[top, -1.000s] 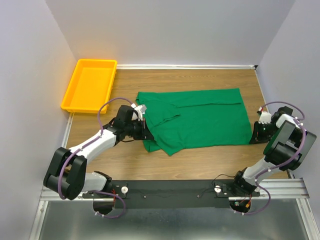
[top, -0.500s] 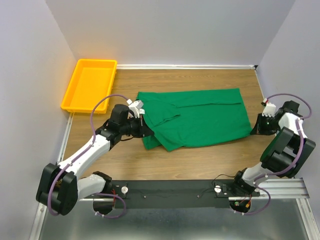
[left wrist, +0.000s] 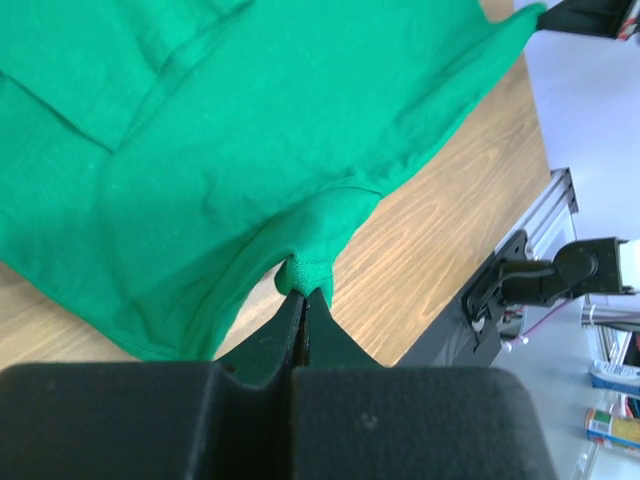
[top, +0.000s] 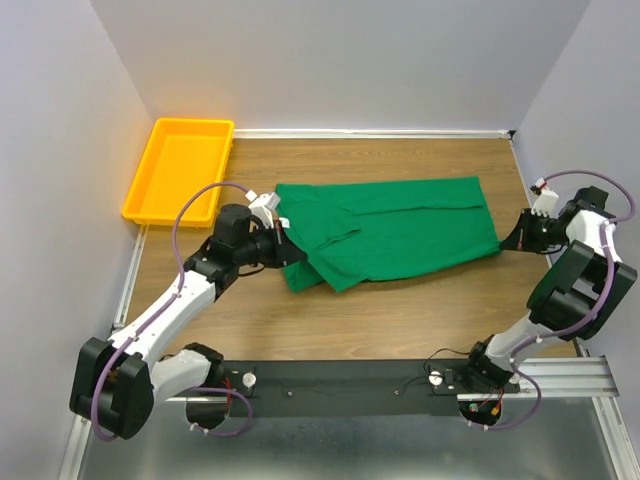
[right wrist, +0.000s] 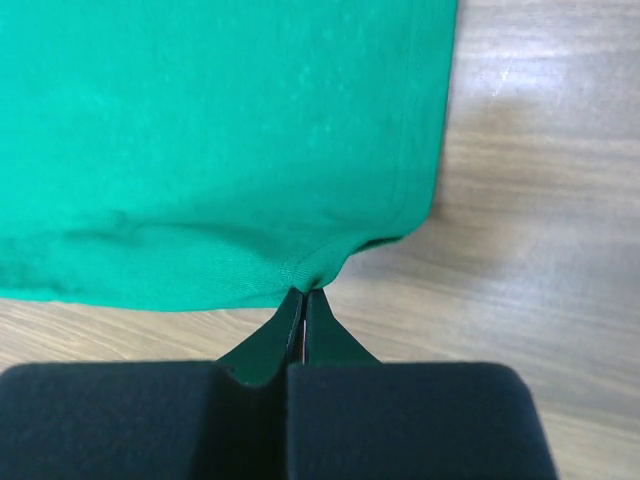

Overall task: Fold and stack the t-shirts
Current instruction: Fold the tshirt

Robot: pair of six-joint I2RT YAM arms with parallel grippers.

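Note:
A green t-shirt (top: 400,235) lies partly folded on the wooden table, its near edge lifted. My left gripper (top: 288,250) is shut on the shirt's left near edge; in the left wrist view (left wrist: 303,292) a pinch of green cloth (left wrist: 240,150) sits between the tips. My right gripper (top: 508,243) is shut on the shirt's right near corner; in the right wrist view (right wrist: 304,291) the hem (right wrist: 220,130) is pinched in the closed tips. The neck label shows at the shirt's left edge.
A yellow tray (top: 180,168) stands empty at the back left of the table. Walls close in the left, back and right sides. A black rail (top: 350,385) with the arm bases runs along the near edge.
Both grippers have moved away from the near edge toward the back, drawing the shirt's near edge with them. The right gripper has also risen, pulling the corner taut.

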